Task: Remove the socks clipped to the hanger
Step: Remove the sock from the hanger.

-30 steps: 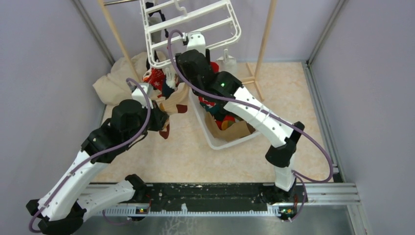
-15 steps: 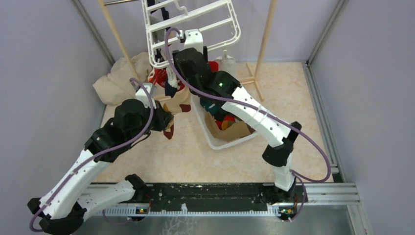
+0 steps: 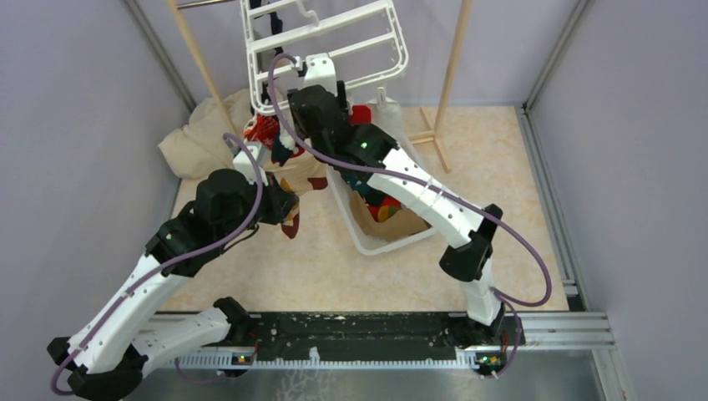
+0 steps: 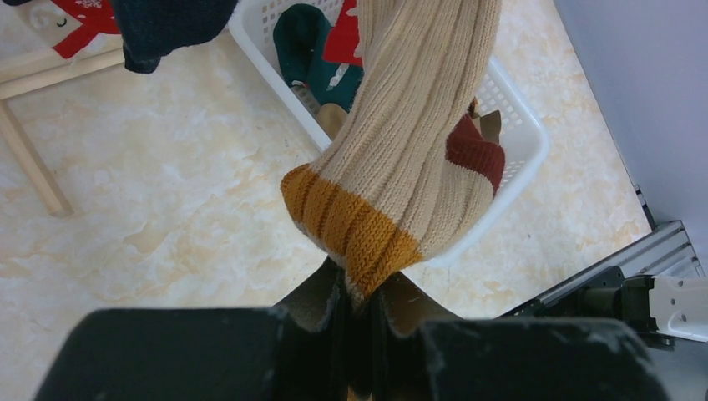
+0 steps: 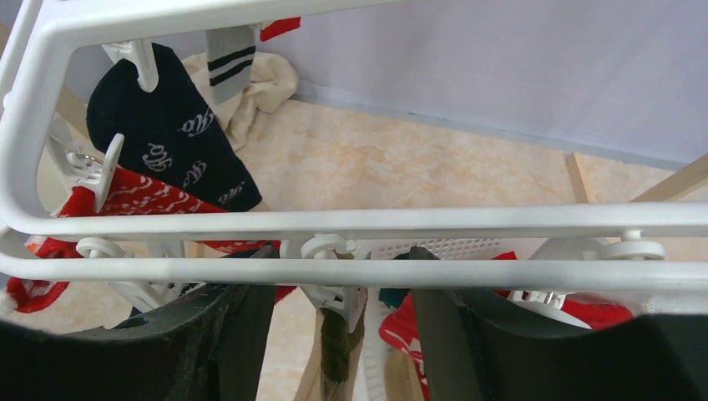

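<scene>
Below one hanger (image 5: 417, 221), left pincer (image 4: 359, 317) grips one sock (image 4: 409, 142).

The white hanger (image 3: 327, 46) hangs tilted at twelve o'clock between two wooden poles (image 3: 197, 60), with the right gripper (image 3: 324, 77) raised to its near edge. At eleven o'clock dangle red socks (image 3: 265, 129). At nine o'clock of the white basket (image 3: 364, 242), the left gripper (image 3: 282, 205) pinches a beige sock (image 3: 300, 180).

A white basket (image 3: 365, 245) stands on marbled floor (image 3: 334, 280), beige cloth (image 3: 194, 140) heaped beside a wooden pole (image 3: 194, 52).
</scene>
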`<state>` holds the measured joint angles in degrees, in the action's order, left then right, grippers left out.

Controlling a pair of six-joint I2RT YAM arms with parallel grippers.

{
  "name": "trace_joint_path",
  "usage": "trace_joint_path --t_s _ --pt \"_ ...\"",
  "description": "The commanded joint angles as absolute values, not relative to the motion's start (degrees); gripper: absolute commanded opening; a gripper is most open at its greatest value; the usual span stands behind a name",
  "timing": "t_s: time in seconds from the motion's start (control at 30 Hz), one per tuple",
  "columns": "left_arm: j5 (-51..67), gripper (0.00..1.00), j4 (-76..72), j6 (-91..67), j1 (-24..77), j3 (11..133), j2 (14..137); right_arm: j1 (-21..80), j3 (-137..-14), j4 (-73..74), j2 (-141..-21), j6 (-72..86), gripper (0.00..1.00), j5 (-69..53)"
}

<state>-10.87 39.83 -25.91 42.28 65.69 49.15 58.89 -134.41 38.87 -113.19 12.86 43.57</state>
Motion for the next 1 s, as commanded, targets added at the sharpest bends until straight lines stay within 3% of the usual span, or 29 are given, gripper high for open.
trace_joint_path --t_s 0.0,0.7,0.97 --pt "-9.9 0.13 37.8 -26.2 42.1 65.1 49.1 59.6 -138.4 34.7 -113.1 10.8 0.59 46.0" --pt "-9.2 0.14 36.7 -25.8 42.1 64.2 50.3 60.4 -134.3 28.9 -111.0 9.4 0.56 45.2" --pt "-8.7 0.14 36.6 -25.7 42.1 64.1 50.5 60.9 -134.2 27.9 -111.1 8.7 0.63 45.5"
